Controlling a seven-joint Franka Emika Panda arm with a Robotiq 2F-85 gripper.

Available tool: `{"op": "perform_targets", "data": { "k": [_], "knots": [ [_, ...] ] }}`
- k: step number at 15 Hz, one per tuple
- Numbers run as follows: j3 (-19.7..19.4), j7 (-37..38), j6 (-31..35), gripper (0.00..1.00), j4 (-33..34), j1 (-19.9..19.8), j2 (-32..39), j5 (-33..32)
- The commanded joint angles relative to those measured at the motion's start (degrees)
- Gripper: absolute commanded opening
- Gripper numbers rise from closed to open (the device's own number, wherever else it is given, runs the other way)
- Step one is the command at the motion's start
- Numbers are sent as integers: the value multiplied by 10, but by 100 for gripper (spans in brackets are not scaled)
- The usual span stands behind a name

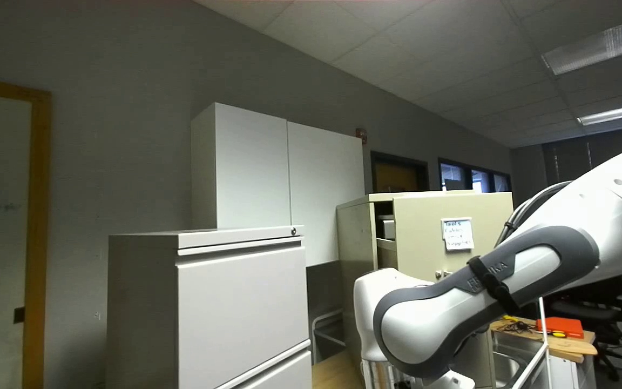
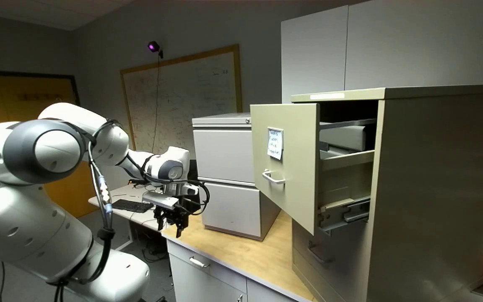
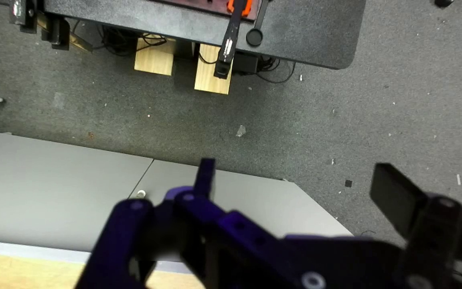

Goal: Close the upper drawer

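Note:
The upper drawer of the beige-tan filing cabinet [image 2: 438, 188] is pulled well out. Its flat front [image 2: 294, 167] carries a paper label and a silver handle [image 2: 273, 178]. The open side shows grey items inside. The drawer front also shows in an exterior view [image 1: 421, 232], partly behind the arm. My gripper [image 2: 169, 226] hangs fingers-down beyond the front edge of the counter, left of the drawer front and lower than its handle, touching nothing visible. In the wrist view the fingers [image 3: 297, 172] are wide apart with nothing between them. The drawer is out of the wrist view.
A pale grey cabinet [image 2: 224, 155] stands on the wooden counter [image 2: 241, 251], near the open drawer. A desk with a keyboard [image 2: 131, 205] is behind the gripper. White wall cabinets [image 2: 413, 46] hang above. A dark surface [image 3: 315, 28] with tools shows in the wrist view.

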Motion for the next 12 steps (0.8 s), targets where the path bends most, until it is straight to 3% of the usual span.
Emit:
{"op": "perform_targets", "data": {
  "k": [1,7,8,9,11,12],
  "knots": [
    [9,15,2,100,2,-11,-2,-5],
    [30,127,36,100,-11,-55,-54,-59],
    [32,146,39,94,-13,-64,-65,-70],
    [33,165,40,75,-15,-73,-78,-78],
    [39,205,45,70,-19,-95,-101,-101],
    [43,224,47,62,-21,-105,-114,-112]
  ]
}}
